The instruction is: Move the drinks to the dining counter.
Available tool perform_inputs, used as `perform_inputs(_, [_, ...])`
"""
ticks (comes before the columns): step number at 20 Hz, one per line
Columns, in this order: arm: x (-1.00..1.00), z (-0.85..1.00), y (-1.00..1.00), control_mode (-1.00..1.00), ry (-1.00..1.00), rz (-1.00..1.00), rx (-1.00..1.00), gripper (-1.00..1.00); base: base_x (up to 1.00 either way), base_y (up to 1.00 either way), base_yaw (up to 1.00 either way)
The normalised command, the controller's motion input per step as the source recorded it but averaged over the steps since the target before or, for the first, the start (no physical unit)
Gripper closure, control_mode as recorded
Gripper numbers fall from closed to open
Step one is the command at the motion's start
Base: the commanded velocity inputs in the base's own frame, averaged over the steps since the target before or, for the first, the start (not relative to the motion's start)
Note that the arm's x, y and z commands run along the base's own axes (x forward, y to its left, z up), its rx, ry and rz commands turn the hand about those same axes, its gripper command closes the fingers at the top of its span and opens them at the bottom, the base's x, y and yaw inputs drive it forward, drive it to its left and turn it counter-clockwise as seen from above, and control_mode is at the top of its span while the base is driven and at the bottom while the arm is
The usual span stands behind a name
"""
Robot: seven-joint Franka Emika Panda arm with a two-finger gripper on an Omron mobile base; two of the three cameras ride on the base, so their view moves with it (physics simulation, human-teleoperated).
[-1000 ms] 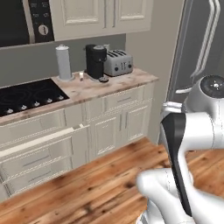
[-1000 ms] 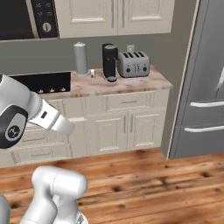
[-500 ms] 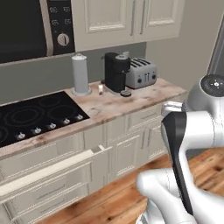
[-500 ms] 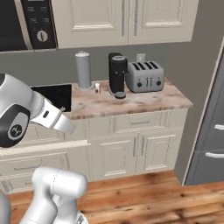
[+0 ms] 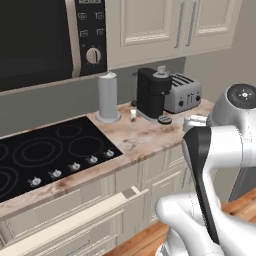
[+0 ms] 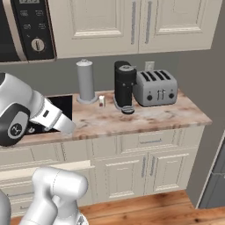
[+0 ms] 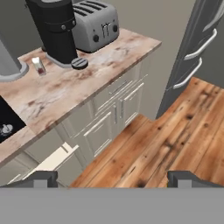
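Note:
One small drink bottle (image 5: 132,115) stands on the marbled counter between the grey cylinder and the black coffee machine. It shows again as a drink bottle (image 6: 101,101) in the right base view and as a pale, pink-tinted drink bottle (image 7: 38,66) in the hand view. I cannot tell its cap colour. My gripper (image 7: 113,179) hangs open over the wooden floor in front of the cabinets, well short of the bottle, with nothing between its fingertips (image 7: 43,177). The dining counter is out of view.
On this counter (image 5: 145,140) stand a grey cylinder (image 5: 107,97), a black coffee machine (image 5: 151,92) and a silver toaster (image 5: 182,93). A black cooktop (image 5: 45,155) lies to the left under a microwave (image 5: 45,40). One drawer (image 5: 75,220) stands ajar. A fridge door (image 7: 197,48) is at the right.
The whole scene has shifted and grown: the base has driven closer to the counter, so the cooktop, coffee machine and toaster sit nearer. The gripper stays open.

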Motion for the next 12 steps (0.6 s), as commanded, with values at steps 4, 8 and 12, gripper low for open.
perform_inputs(4, [0.0,0.0,0.0,1.0,0.0,0.0,0.0,-1.0,0.21,0.11,0.0])
perform_inputs(8, [0.0,0.0,0.0,1.0,0.0,0.0,0.0,-1.0,0.4,0.0,0.07])
perform_inputs(12, [0.0,0.0,0.0,1.0,0.0,0.0,0.0,-1.0,0.9,0.01,0.02])
